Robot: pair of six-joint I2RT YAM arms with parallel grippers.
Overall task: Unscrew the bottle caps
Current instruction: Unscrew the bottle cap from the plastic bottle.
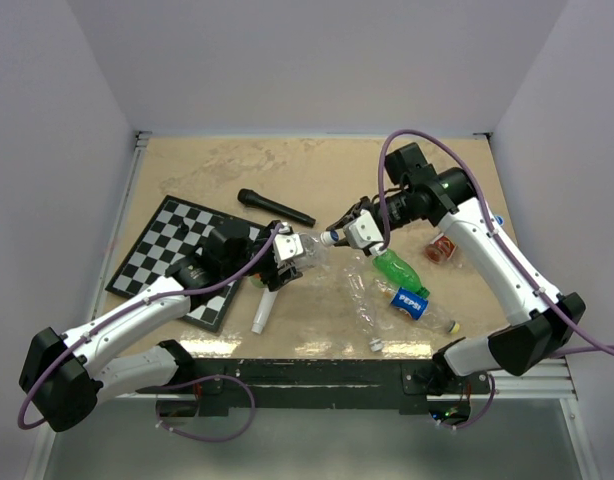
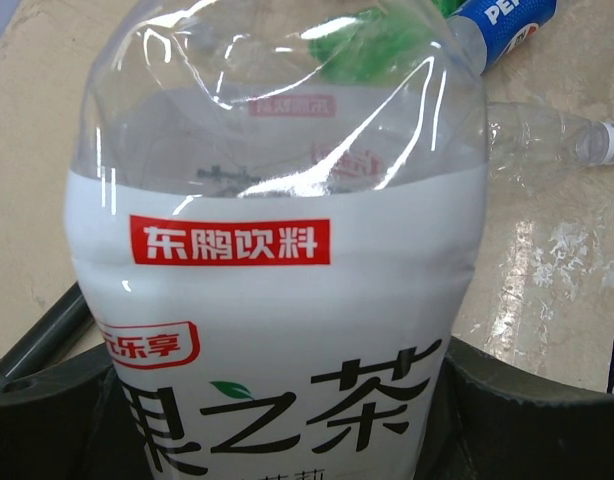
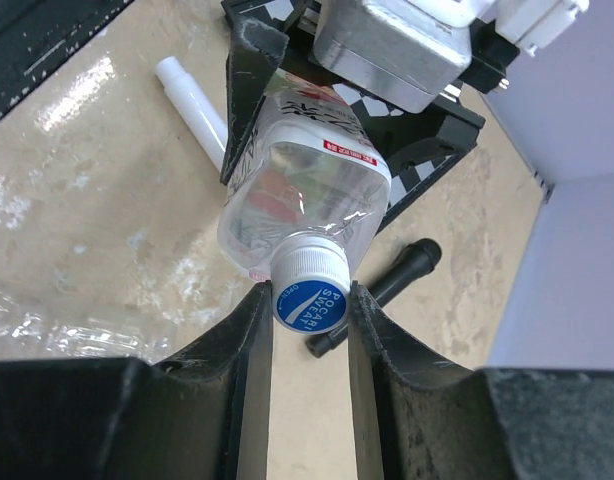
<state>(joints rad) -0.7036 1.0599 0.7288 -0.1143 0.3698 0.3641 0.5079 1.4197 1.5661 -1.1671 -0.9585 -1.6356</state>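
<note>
Probably a robotics lab cell, white partition walls (image 1: pixel 77 150), worn beige tabletop (image 1: pixel 317 170), metal mounting rail (image 1: pixel 317 370) in front

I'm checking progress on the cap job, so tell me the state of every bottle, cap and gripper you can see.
tea bottle: sideways, gripped at both ends, capped
blue-topped cap: screwed on the neck, pinched between fingers
left gripper: shut on the tea bottle's body
right gripper: shut on the blue-topped cap
green bottle: lying on the table
Pepsi bottle: lying on the table
</note>
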